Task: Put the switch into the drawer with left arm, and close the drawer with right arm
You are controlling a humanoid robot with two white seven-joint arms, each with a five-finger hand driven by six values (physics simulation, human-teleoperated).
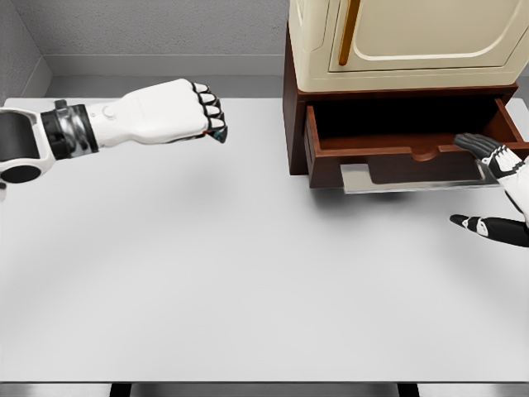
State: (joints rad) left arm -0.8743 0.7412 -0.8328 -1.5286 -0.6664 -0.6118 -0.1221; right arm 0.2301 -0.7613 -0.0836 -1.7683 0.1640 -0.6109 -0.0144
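The left hand (169, 113) hovered above the white table (248, 273), fingers curled tight around what was probably the switch (218, 132), only a dark sliver showing. The drawer (405, 149) stood open under the cream cabinet (397, 41). The right hand (496, 186) rested at its front edge, fingers spread.

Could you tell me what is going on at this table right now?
The left robot hand hangs above the white table, fingers curled around a small dark object that is mostly hidden. To the right, the dark red-brown wooden drawer under the cream cabinet stands open. The right robot hand, fingers spread, waits at the drawer's front, its fingers on the front edge.
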